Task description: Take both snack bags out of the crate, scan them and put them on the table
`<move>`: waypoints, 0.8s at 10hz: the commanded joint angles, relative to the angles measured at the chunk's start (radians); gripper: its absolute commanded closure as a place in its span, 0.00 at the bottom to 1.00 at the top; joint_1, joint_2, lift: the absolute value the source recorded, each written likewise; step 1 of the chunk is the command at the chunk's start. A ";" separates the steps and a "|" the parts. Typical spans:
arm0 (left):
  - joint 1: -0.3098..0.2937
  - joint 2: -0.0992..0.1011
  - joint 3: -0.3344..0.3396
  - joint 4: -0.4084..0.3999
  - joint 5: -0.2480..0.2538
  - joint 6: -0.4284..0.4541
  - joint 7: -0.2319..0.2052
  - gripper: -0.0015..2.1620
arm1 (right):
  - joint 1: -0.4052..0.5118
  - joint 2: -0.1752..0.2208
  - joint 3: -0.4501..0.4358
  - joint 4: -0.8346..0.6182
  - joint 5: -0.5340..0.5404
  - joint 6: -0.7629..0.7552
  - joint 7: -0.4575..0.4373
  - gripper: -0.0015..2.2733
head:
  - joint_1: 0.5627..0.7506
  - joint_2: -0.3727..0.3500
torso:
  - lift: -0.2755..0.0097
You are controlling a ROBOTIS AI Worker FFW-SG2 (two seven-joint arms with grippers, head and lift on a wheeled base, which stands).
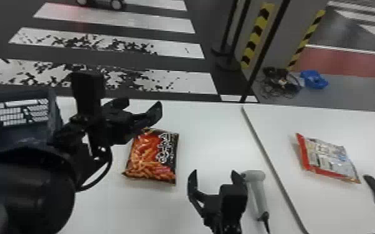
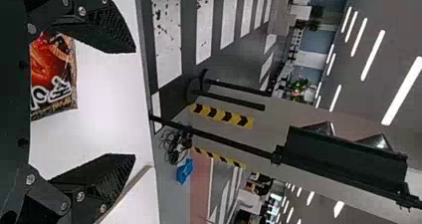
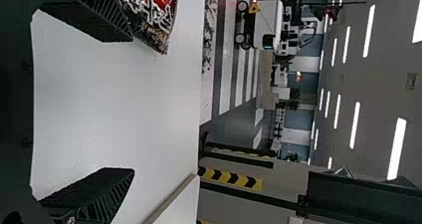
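The left claw [image 1: 143, 101] is wide open and holds nothing, its two flat black fingers spread above the worktop [image 1: 208, 133] near the far edge. The right claw [image 1: 214, 171] is also wide open and holds nothing, lower in the head view, near its bottom edge. Just below the left claw, a red and black snack bag [image 1: 154, 157] lies flat on the worktop, picture side up. Just beside the right claw, on the side away from that bag, a pale scanner [image 1: 258, 193] lies on the same worktop, its cable running toward the robot. Across a seam, on the adjoining white worktop [image 1: 268, 124], a silvery bag with a red edge [image 1: 331, 158] lies well apart from the first. At far left, partly hidden by the left arm, stands a dark slatted crate [image 1: 54, 115]. Both bags are out of the crate and on a table. The silvery one, set past the scanner, has probably been scanned; the red and black one, on the crate's side of the scanner, most likely has yet to be scanned and set down beyond it, though neither scan can be confirmed.
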 commanded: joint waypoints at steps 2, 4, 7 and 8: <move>0.111 0.081 0.073 -0.099 -0.030 -0.117 -0.012 0.12 | -0.006 0.001 -0.012 -0.017 -0.012 0.020 0.021 0.02 | 0.70 0.28 | 0.64; 0.209 0.113 0.141 -0.149 -0.030 -0.301 -0.026 0.12 | -0.022 0.010 -0.025 -0.040 -0.058 0.081 0.051 0.02 | 0.70 0.35 | 0.64; 0.340 0.147 0.202 -0.201 -0.030 -0.488 -0.060 0.12 | -0.042 0.040 -0.055 -0.079 -0.102 0.179 0.130 0.03 | 0.70 0.46 | 0.64; 0.386 0.153 0.214 -0.201 -0.044 -0.571 -0.069 0.12 | -0.054 0.052 -0.083 -0.096 -0.156 0.247 0.171 0.04 | 0.70 0.47 | 0.64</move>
